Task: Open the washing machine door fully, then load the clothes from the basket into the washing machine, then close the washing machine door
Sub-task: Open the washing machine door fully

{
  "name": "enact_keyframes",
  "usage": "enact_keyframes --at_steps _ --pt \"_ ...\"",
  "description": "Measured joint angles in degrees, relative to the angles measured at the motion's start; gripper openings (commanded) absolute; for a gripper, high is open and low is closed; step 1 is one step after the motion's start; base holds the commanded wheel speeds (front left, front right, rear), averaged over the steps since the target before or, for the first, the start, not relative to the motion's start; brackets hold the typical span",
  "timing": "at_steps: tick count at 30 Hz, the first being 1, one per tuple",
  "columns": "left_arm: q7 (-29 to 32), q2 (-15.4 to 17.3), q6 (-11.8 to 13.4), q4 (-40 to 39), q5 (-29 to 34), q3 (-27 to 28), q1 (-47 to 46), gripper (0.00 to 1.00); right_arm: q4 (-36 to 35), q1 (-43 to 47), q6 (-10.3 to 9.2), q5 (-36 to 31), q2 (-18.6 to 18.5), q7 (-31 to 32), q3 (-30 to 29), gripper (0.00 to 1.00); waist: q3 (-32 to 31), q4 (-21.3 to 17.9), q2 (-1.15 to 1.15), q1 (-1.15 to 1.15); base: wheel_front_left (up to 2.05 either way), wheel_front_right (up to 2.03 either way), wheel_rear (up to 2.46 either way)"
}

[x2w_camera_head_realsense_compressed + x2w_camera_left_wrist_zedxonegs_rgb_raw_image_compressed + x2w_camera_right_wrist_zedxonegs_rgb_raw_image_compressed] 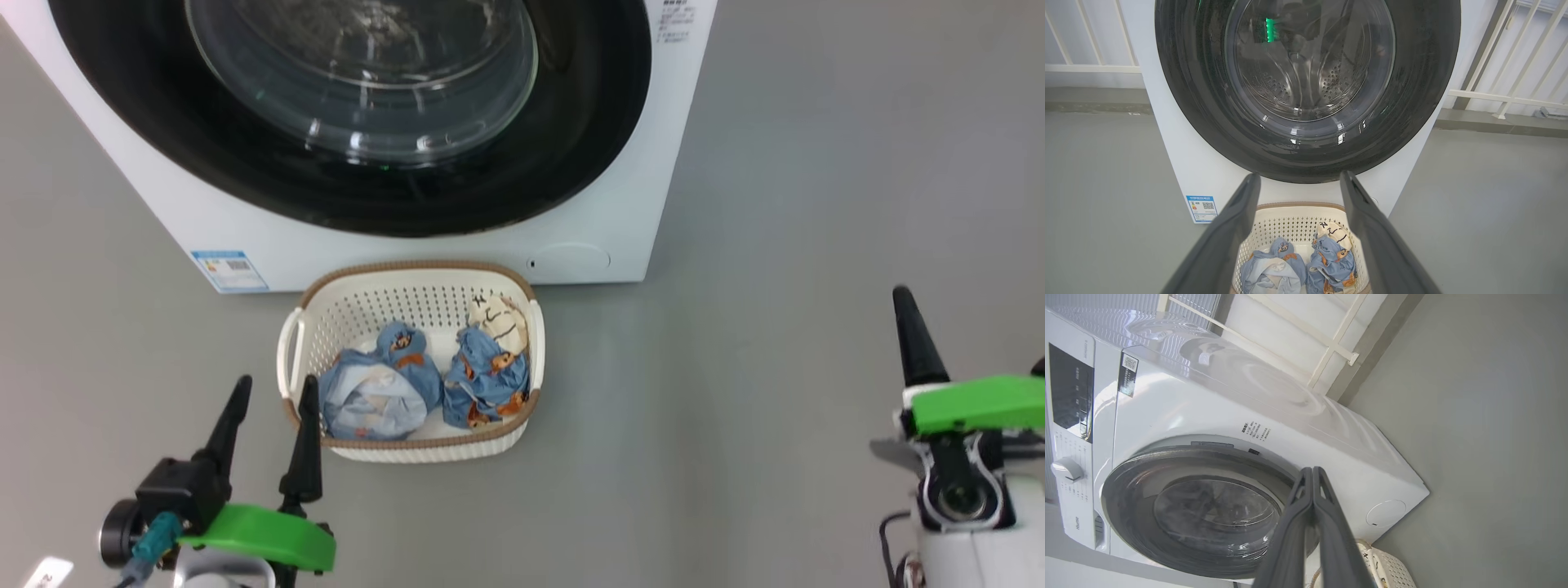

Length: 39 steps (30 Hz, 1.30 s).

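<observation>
Black-framed washing machine door (351, 106) ajar at frame top, basket (416, 265) of clothes (380, 392) parked below, likely for short reach; left gripper (277, 382) spread empty, right gripper (1312, 470) pinched empty.

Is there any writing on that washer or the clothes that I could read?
Blue label on washer: QR code, print too small to read.
Black print right of door: too small.
QR sticker: blurred.
Grey brand mark by panel: blurred.
Cream patch on clothes: black scribbles, no letters.
Nothing can be quoted.
</observation>
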Motion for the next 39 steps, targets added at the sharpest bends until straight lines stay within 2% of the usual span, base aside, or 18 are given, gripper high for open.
enact_keyframes --at_steps 4,10,19,28,39 --pt "-0.21 -0.14 -0.01 -0.21 0.00 -0.07 -2.07 1.00 2.79 -5.17 0.00 7.59 -0.31 4.69 -2.11 0.00 2.66 0.32 0.00 0.00 0.00 0.00 0.00" --pt "-0.23 -0.56 -0.05 -0.48 -0.01 -1.08 -5.38 1.00 7.17 -12.55 0.00 15.49 -0.55 11.24 -4.47 0.00 6.67 1.09 0.00 0.00 0.00 0.00 0.00" --pt "-0.23 -0.73 -0.58 -1.32 0.00 -2.72 -10.26 1.00 11.84 -27.78 0.00 21.52 -1.68 18.37 -5.46 0.00 13.12 2.33 0.00 0.00 0.00 0.00 0.00" --pt "-0.24 -0.87 -1.10 -1.86 0.52 -3.55 -13.71 1.00 13.74 -40.36 0.00 21.04 -3.63 22.05 -2.98 0.00 18.58 3.92 0.00 0.00 0.00 0.00 0.00" --pt "-0.24 -0.89 -1.14 -2.27 0.13 -4.90 -15.30 1.00 22.17 -53.88 0.00 17.13 -5.53 26.07 0.22 0.00 22.52 6.32 0.00 0.00 0.00 0.00 0.00"
